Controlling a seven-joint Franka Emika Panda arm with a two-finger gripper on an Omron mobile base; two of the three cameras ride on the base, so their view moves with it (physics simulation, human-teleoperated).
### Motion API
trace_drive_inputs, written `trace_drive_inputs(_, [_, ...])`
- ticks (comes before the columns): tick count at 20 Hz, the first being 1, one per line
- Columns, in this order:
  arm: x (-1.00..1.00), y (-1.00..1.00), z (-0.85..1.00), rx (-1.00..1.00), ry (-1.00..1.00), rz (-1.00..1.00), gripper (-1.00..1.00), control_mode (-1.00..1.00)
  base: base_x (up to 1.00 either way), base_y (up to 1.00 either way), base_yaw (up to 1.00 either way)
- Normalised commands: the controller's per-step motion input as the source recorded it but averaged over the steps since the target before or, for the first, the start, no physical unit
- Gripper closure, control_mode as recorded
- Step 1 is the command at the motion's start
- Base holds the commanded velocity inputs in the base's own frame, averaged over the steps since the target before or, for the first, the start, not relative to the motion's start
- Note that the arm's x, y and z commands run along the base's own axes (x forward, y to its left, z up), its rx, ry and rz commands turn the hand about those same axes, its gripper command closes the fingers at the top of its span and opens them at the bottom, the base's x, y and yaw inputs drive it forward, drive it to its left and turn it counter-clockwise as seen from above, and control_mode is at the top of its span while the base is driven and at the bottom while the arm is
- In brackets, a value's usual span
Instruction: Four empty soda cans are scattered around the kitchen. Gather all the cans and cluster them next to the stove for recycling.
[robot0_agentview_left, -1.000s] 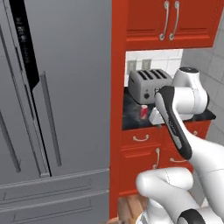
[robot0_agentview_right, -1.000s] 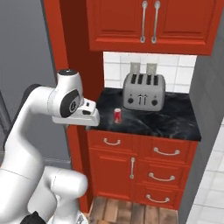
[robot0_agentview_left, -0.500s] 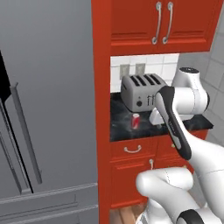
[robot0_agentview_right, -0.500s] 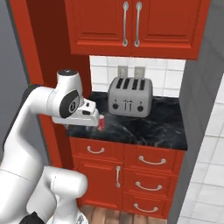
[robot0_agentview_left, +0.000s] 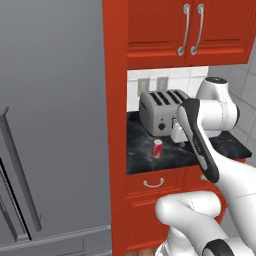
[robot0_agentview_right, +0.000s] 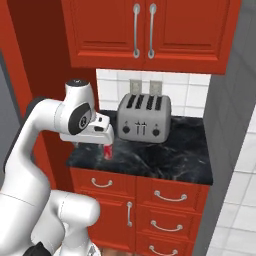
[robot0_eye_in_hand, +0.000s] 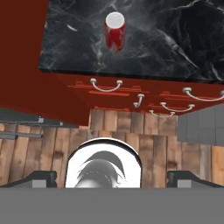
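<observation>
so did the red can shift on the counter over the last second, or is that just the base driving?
No. The red soda can stands in front of the toaster, off its left corner, as before; the whole picture slid, so the camera moved.

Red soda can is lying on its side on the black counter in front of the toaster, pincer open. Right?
Not quite: the red soda can stands upright, silver top up, as the hand view shows. It is on the black counter in front of the toaster, and the pincer is open.
</observation>
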Motion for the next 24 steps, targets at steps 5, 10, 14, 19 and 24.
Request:
trace_drive_inputs(5, [0.0,0.0,0.0,0.0,0.0,0.0,-1.0,1.0,0.34,0.0,0.0])
trace_drive_inputs(10, [0.0,0.0,0.0,0.0,0.0,0.0,-1.0,1.0,0.36,0.0,0.0])
trace_drive_inputs(14, [0.0,0.0,0.0,0.0,0.0,0.0,-1.0,1.0,0.33,0.02,0.0])
trace_drive_inputs(19, [0.0,0.0,0.0,0.0,0.0,0.0,-1.0,1.0,0.32,0.05,0.0])
trace_drive_inputs(24, [0.0,0.0,0.0,0.0,0.0,0.0,-1.0,1.0,0.38,0.08,0.0])
